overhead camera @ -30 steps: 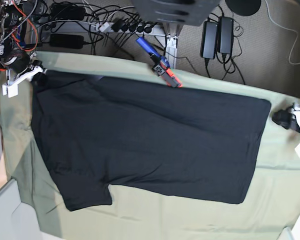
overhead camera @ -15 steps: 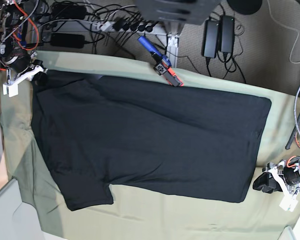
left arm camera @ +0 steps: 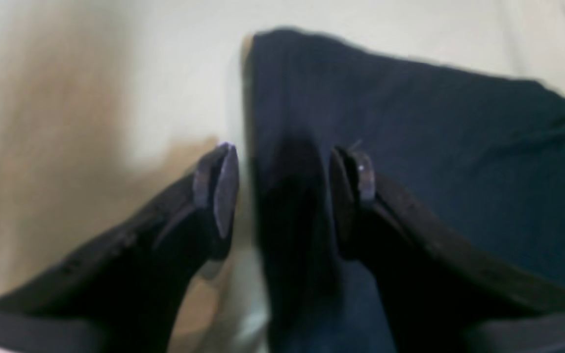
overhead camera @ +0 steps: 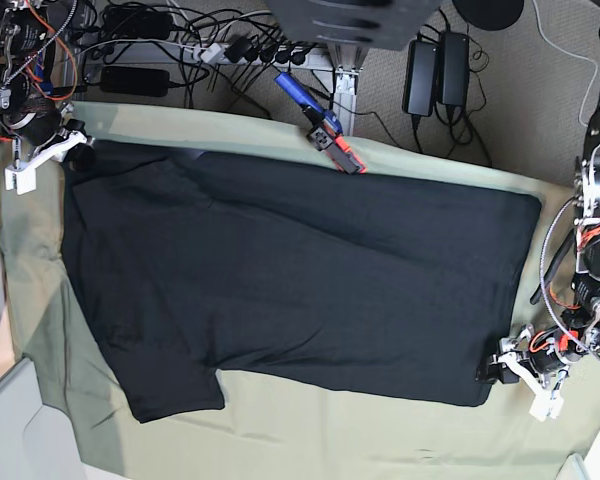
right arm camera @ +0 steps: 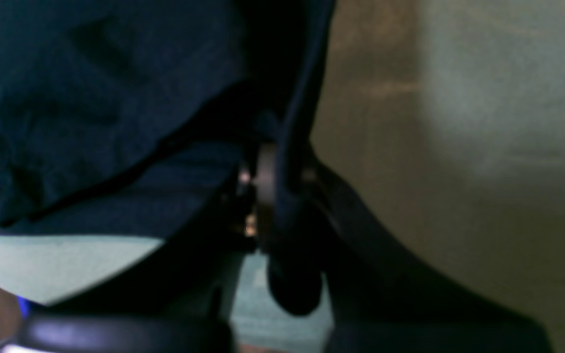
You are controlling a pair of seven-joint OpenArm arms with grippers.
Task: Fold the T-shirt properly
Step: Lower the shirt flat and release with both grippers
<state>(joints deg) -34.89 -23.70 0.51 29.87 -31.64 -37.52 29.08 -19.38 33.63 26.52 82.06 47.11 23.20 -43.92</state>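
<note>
The black T-shirt [overhead camera: 300, 280] lies spread flat, plain side up, on the pale green cloth [overhead camera: 380, 440] that covers the surface, collar end at the left of the base view and hem at the right.

The main risk sits at the near right hem corner. The left pincer [left arm camera: 282, 191] stands wide there, one finger over the green cloth and the other over the shirt, with the shirt's edge running between them. If it closes too low it may catch the green cloth along with the hem, and the whole cover would lift with the fold. If it closes too high or a little off the edge, it takes nothing and the corner stays down. The wrist view is blurred, so I cannot tell whether the fingertips touch the fabric.

The right pincer [right arm camera: 282, 196] is clamped narrow on a thin fold of the shirt at the far left corner, near the shoulder. Should that bite be shallow, the cloth could slip out once both arms lift, and the fold would skew.

The left arm [overhead camera: 590, 300] reaches down from the right edge, wrist bent low; the right arm crouches at the far left corner.
</note>
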